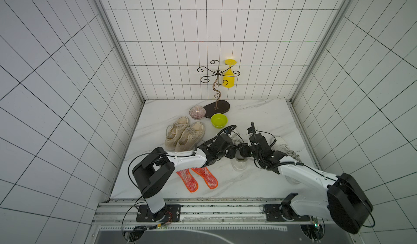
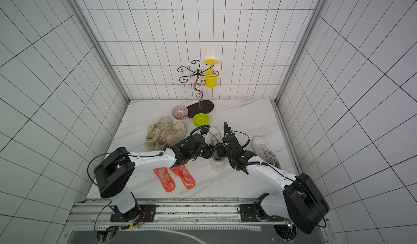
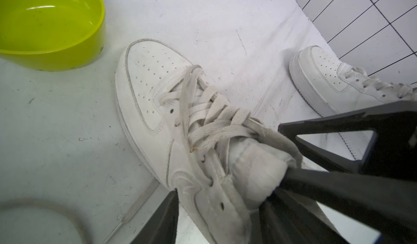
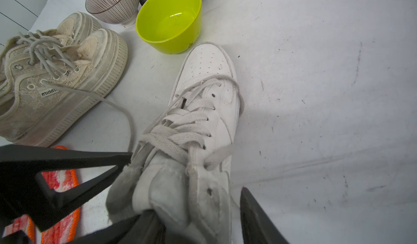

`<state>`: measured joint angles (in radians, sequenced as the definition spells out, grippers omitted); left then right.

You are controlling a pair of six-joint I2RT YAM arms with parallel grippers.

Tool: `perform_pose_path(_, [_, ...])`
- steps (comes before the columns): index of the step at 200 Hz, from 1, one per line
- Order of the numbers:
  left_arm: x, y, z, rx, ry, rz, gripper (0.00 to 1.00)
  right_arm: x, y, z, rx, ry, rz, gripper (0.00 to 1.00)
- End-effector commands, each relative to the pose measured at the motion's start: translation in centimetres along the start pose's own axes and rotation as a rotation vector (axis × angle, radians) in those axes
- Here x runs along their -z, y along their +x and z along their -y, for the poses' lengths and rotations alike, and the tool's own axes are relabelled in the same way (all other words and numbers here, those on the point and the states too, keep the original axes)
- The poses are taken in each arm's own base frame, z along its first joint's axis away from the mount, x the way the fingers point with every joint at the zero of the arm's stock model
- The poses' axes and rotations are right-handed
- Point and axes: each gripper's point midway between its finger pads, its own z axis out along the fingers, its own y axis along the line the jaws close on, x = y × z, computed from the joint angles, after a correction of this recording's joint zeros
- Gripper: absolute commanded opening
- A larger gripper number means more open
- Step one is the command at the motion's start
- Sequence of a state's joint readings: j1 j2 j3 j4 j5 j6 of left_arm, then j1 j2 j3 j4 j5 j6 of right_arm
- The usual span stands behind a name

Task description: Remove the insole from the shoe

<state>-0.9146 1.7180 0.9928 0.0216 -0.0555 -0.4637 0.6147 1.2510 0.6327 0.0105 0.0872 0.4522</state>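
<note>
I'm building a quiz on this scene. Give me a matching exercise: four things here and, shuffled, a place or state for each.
1 yellow goblet
2 orange insoles
3 lime bowl
4 beige shoes

A flat near the table's front edge
B hanging on the metal stand
C upright, empty
D laced pair

Pairs: 1-B, 2-A, 3-C, 4-D
</note>
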Motion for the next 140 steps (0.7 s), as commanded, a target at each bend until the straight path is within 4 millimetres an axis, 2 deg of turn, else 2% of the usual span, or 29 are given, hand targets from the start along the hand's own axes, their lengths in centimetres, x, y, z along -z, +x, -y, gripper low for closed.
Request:
perform_pose_path(1, [-0.4,-0.9,0.8,-0.020,0.031,0.026,0.56,0.9,-3.4,-1.4,-0.028,-0.051,0.094,0.51])
perform_pose_path(11, [-0.8,-0.8,0.4,-0.011,0.014,0.018,0.55,0.9,-3.5,-1.4,-0.029,-0.049,0.096,0.51])
perform_pose_path(34, [-1.2,-0.9,-0.3,0.010,-0.014,0.018,0.46,1.0,-3.5,-1.5,-0.028,-0.053,0.096,0.50])
perform_pose_path(45, [-1.2,-1.2,-0.2,0.016,-0.006,0.025,0.39,1.2,-3.4,-1.4,-0.023,-0.051,0.094,0.50])
perform_pose_path(69, [-1.3,-1.7,0.2,0.022,0.005,0.033,0.35,1.3,-3.1,-1.2,-0.019,-0.045,0.089,0.50])
perform_pose_path(106, [-1.2,-2.4,0.3,0.035,0.001,0.048,0.21,1.9,-2.9,-1.2,-0.014,-0.048,0.079,0.50])
perform_pose_path(140, [-1.1,-3.1,0.9,0.039,0.018,0.059,0.14,3.4,-2.2,-2.1,0.029,-0.094,0.052,0.39])
